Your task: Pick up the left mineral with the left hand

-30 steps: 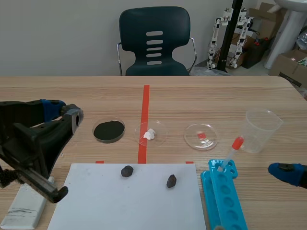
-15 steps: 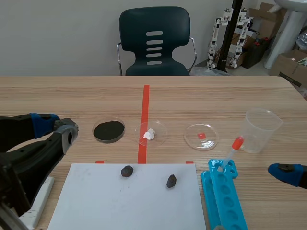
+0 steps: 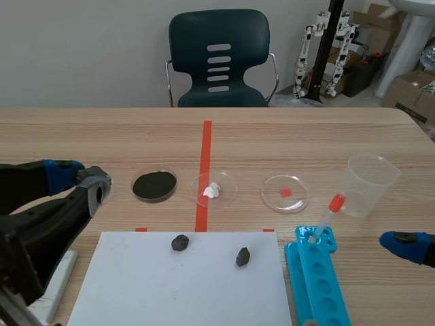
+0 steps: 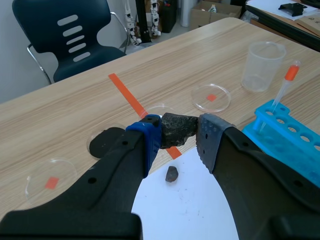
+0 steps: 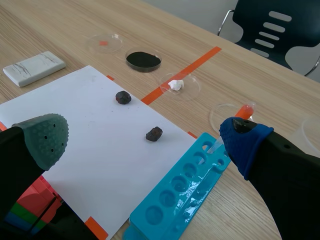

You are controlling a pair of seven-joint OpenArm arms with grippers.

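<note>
The left tool [image 4: 180, 134] is closed on the dark, rough lump of mineral [image 4: 175, 129], held between its pads above the left part of the light wooden table [image 3: 326, 136]. The right tool [image 5: 145, 135] stands open, low at the right. Further on, two other dark stones [image 3: 179, 242] lie on the white paper sheet [image 3: 170, 292]. I judge the pick-up as done. The next move asks only for a firm, steady hold.

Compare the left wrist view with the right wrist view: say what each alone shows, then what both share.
Left wrist only: a dark mineral clamped in the left gripper. Right wrist only: a white block and the open right gripper. Both: the white sheet, the dish of black powder, the blue rack and the pipette.
</note>
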